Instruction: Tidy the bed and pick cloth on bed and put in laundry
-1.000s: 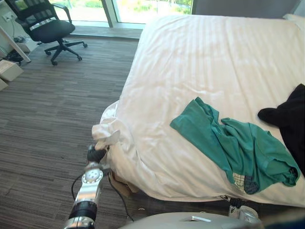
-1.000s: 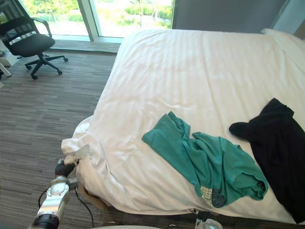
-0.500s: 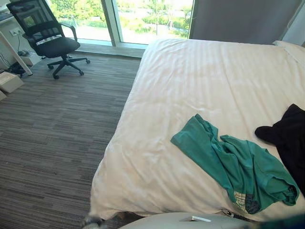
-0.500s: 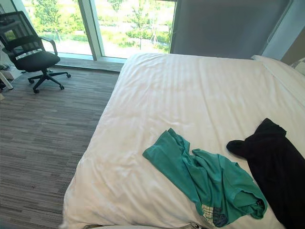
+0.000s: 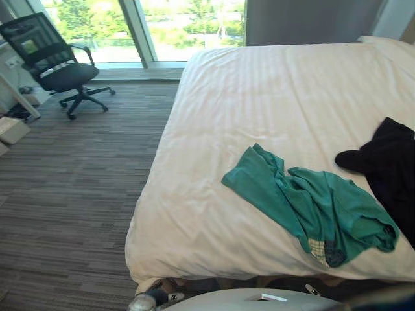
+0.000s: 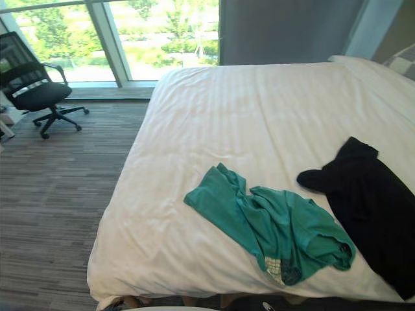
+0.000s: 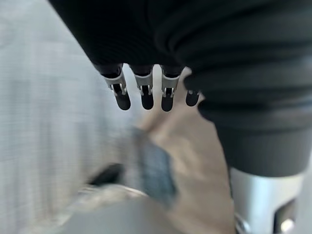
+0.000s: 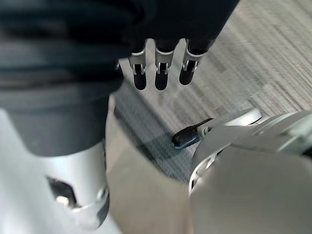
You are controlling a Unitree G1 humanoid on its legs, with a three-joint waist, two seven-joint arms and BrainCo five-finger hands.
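Cloth [image 5: 305,207] well apart from robot hand [image 7: 145,93]

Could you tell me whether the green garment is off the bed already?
No, the green garment lies crumpled on the white bed, left of the black garment.

Bedroom, seen from the foot of the bed: a wide white striped-cotton bed [image 5: 259,97] stretches ahead of the robot's left hand [image 7: 146,95] and right hand [image 8: 161,73], which both hang low over the grey striped carpet floor [image 5: 65,194] by the bed's near edge. On the cover, forward of the right hand, a crumpled green cotton T-shirt [image 5: 305,201] lies near that edge. A black cloth garment [image 5: 389,162] lies just beside it, farther out to the right. A white pillow [image 5: 395,48] sits at the far right corner. Far out beyond the left hand, a black mesh office chair [image 5: 55,61] stands before a tall glass window [image 5: 181,26], well apart from the bed.
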